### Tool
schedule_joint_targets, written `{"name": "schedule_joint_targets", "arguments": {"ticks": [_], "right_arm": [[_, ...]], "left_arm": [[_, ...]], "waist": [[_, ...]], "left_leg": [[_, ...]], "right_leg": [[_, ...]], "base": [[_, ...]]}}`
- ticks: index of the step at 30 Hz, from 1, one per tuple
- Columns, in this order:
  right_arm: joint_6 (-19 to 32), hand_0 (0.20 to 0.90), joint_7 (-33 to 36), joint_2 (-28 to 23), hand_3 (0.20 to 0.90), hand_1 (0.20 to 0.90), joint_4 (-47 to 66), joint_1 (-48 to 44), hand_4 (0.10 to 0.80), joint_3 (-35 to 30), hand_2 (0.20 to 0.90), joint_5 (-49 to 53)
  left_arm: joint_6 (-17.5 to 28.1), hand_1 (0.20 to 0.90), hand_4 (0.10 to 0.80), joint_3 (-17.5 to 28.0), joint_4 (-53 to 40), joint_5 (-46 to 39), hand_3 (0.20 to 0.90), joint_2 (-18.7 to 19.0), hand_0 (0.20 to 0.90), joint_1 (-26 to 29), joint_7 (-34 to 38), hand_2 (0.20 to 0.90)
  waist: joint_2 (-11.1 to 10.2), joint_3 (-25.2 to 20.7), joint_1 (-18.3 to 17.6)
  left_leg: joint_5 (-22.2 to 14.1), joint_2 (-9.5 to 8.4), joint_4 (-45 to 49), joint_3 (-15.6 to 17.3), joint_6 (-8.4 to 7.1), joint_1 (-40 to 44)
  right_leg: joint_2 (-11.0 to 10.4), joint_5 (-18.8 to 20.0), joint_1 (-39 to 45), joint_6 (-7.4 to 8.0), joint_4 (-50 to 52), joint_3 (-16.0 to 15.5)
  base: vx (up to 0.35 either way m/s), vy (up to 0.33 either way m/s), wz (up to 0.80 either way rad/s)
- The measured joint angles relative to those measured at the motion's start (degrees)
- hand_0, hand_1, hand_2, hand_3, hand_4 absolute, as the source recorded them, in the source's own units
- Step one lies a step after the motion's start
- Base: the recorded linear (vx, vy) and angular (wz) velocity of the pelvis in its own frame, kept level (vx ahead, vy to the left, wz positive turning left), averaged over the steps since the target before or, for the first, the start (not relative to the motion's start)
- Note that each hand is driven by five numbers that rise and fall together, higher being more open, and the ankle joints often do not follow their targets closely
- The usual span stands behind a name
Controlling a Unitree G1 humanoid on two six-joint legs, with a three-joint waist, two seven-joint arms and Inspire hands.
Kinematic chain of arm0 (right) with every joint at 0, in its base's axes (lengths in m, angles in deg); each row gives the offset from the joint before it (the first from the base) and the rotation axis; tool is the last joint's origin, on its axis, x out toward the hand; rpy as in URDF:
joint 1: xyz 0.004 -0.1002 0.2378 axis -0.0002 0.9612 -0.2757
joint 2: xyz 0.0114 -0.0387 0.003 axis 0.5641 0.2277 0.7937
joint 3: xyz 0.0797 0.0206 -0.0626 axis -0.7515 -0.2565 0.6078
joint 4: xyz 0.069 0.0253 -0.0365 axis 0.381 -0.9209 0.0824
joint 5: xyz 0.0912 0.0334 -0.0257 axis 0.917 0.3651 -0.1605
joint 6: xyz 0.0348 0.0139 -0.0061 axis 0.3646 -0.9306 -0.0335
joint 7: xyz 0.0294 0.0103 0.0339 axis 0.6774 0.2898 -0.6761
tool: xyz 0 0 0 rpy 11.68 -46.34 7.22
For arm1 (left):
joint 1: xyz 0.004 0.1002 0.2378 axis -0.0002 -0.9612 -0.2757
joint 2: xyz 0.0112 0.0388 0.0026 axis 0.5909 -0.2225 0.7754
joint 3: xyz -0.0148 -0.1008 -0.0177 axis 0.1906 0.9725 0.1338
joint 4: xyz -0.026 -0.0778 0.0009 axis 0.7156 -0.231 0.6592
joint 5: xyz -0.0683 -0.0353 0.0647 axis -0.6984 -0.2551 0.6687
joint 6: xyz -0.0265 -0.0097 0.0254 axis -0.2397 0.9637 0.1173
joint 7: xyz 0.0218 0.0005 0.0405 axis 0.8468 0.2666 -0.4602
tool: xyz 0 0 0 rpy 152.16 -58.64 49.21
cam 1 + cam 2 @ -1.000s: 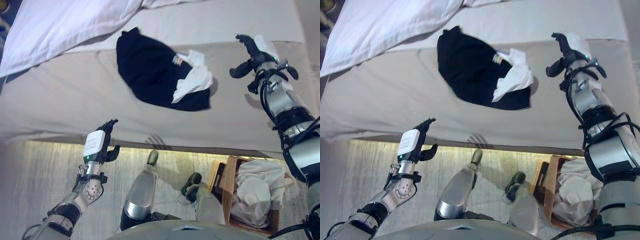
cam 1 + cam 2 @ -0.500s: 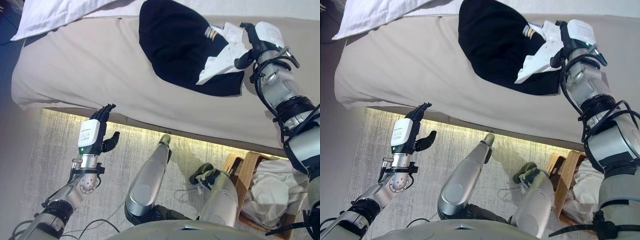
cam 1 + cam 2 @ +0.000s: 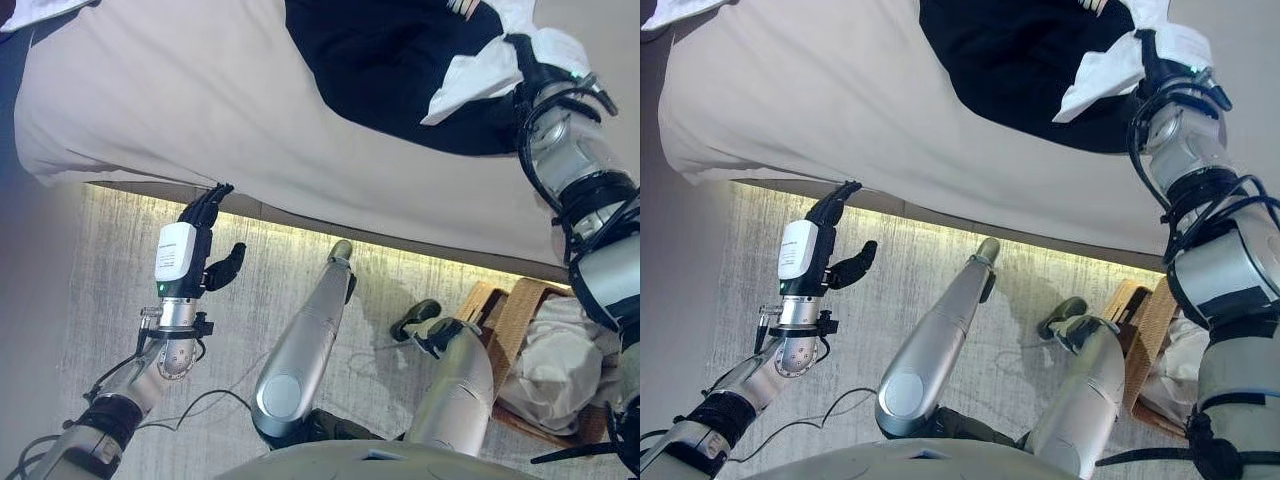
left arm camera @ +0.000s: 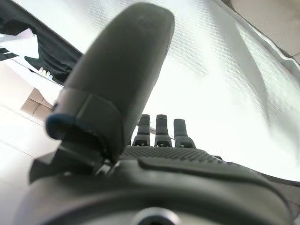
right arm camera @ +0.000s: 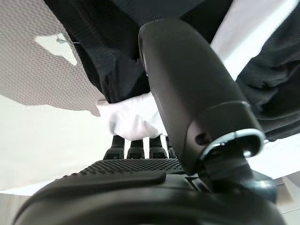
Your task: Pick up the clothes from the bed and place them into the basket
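Reach step. My right hand (image 3: 540,78) rests on the crumpled black and white clothes (image 3: 400,60) on the beige bed (image 3: 180,110); fingers extended, nothing gripped. Left hand (image 3: 185,258) idle, relaxed. Next: clench, carry to woven wicker basket (image 3: 505,320).

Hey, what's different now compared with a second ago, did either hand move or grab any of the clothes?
The right hand has come in from the bare sheet to the white cloth lying on the black garment; it does not grip yet. The camera has swung too. The left hand still hangs open off the bed, and the basket keeps its white laundry.
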Motion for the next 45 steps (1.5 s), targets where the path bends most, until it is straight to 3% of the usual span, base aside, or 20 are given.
{"name": "schedule_joint_targets", "arguments": {"ticks": [3, 4, 5, 6, 19, 22, 33, 41, 45], "right_arm": [[0.2, 0.900, 0.0, 0.0, 0.900, 0.900, -1.6, -1.3, 0.800, 0.4, 0.900, 0.0], [0.2, 0.745, 0.1, 0.0, 0.719, 0.745, -1.8, -2.0, 0.619, 0.8, 0.745, 0.0], [0.2, 0.434, 0.3, -0.1, 0.356, 0.434, -1.9, -2.6, 0.256, 1.2, 0.434, 0.0], [0.2, 0.300, 0.4, -0.1, 0.200, 0.300, -2.0, -3.1, 0.100, 1.6, 0.300, 0.0], [1.5, 0.300, -0.2, -0.2, 0.200, 0.300, -3.0, -5.1, 0.100, 2.6, 0.300, 1.1], [1.7, 0.300, -1.7, 0.1, 0.200, 0.300, -3.5, -4.2, 0.100, 2.7, 0.300, 1.8], [2.7, 0.300, -6.2, 0.1, 0.200, 0.300, -3.7, -1.1, 0.100, 2.5, 0.300, 2.1], [3.4, 0.300, -9.7, -2.4, 0.200, 0.300, -3.9, -0.8, 0.100, 0.2, 0.300, 2.1], [4.0, 0.300, -10.9, -5.0, 0.200, 0.300, -4.2, -0.7, 0.100, -0.8, 0.300, 2.2]], "left_arm": [[0.0, 0.900, 0.800, 0.0, -0.1, -0.1, 0.900, 0.0, 0.900, 0.0, 0.0, 0.900], [0.0, 0.900, 0.800, 0.0, -0.2, -0.6, 0.900, 0.1, 0.900, -0.1, 0.0, 0.900], [0.0, 0.900, 0.800, 0.0, -0.2, -1.1, 0.900, 0.1, 0.900, 0.0, 0.0, 0.900], [0.0, 0.900, 0.800, 0.0, -0.2, -1.5, 0.900, 0.1, 0.900, 0.0, 0.0, 0.900], [0.0, 0.900, 0.800, 0.0, -0.3, -2.7, 0.900, 0.2, 0.900, 0.1, -0.1, 0.900], [0.0, 0.900, 0.800, 0.0, -0.3, -2.7, 0.900, 0.5, 0.900, 0.1, -0.1, 0.900], [0.2, 0.900, 0.800, 0.0, -0.3, -2.7, 0.900, 1.2, 0.900, 0.0, -2.6, 0.900], [0.0, 0.900, 0.800, 0.1, 0.1, -2.6, 0.900, 1.1, 0.900, 0.3, -5.4, 0.900], [-0.1, 0.900, 0.800, 0.1, 0.2, -2.5, 0.900, 1.0, 0.900, 0.8, -5.7, 0.900]], "waist": [[0.1, 0.1, 0.1], [0.2, 0.1, 0.1], [0.2, 0.1, -0.1], [0.2, 0.1, 0.0], [0.3, 0.1, 0.0], [0.3, 0.1, -0.1], [0.1, 0.2, -0.3], [-0.4, 0.0, -0.9], [-0.7, -0.2, -1.6]], "left_leg": [[0.0, -0.17, 1.1, -0.3, -0.11, -1.5], [0.0, -0.23, 1.6, -0.3, -0.08, -2.2], [-0.1, -0.34, 1.7, -0.4, -0.07, -2.8], [-0.1, -0.35, 1.8, -0.5, -0.09, -3.3], [0.2, 0.20, 1.8, -1.0, -0.30, -2.9], [0.4, 0.51, -1.0, -1.0, -0.25, 1.6], [1.4, 1.99, -12.8, 1.0, -0.08, 20.0], [4.2, 4.12, -24.5, 1.7, -0.59, 32.6], [6.0, 4.36, -29.3, 2.2, -0.75, 37.0]], "right_leg": [[-0.2, -0.3, -1.4, -0.40, 1.3, -0.1], [-0.4, -0.6, -2.0, -0.43, 1.9, 0.0], [-0.6, -0.7, -2.7, -0.49, 2.2, -0.1], [-0.6, -0.7, -3.3, -0.49, 2.4, 0.0], [0.6, -0.5, -2.0, -0.81, 1.2, -0.3], [1.2, -0.1, 2.4, -0.94, -1.8, -0.5], [2.7, 2.0, 19.0, 0.97, -12.7, -1.5], [6.2, 6.1, 30.4, 1.57, -24.5, -2.8], [7.4, 8.5, 34.4, 1.71, -29.3, -3.4]], "base": [[-0.047, 0.021, 0.06], [-0.053, 0.023, 0.06], [-0.053, 0.025, 0.04], [-0.057, 0.022, 0.03], [-0.013, 0.004, 0.01], [0.004, -0.003, -0.01], [0.049, -0.007, -0.09], [0.094, 0.001, -0.11], [0.015, 0.012, -0.11]]}}
